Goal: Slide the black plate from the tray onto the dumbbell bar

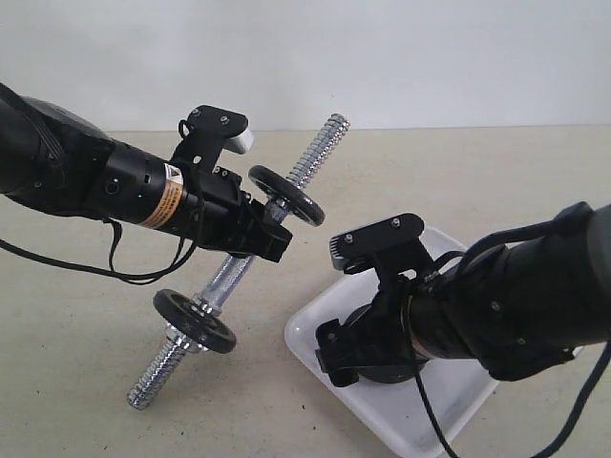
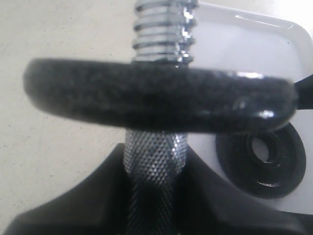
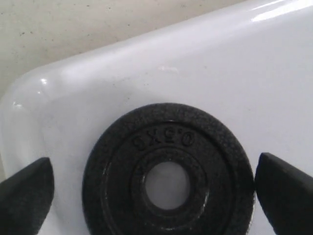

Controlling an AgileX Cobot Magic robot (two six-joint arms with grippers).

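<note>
Jaws of the right gripper (image 3: 156,193) stand spread, one fingertip on either side of the black plate (image 3: 112,166). White tray floor shows between only one tip and the disc's edge, so nothing is gripped. The plate lies flat, hub ring uppermost, close to a rounded corner of the tray (image 1: 304,336), which sits on the desk (image 1: 86,382).

Jaws of the left gripper (image 1: 275,240) are pressed onto the knurled middle of the dumbbell bar (image 1: 221,275), between the upper disc (image 1: 291,196) and the lower disc (image 1: 196,322).

In the exterior view the bar's long axis runs from 7 o'clock to 1 o'clock. Its free threaded end (image 1: 329,129) projects beyond the upper disc at the 1 o'clock end. From the right gripper, that end lies close to 12 o'clock and higher up, while the tray lies at about 4 o'clock from the bar's middle.

The right arm is plainly the nearer to the plate. As a judgement, the plate's bore now points up out of the tray. Once pinched and lifted, the disc would need tipping until the bore lines up with the slanted bar.
</note>
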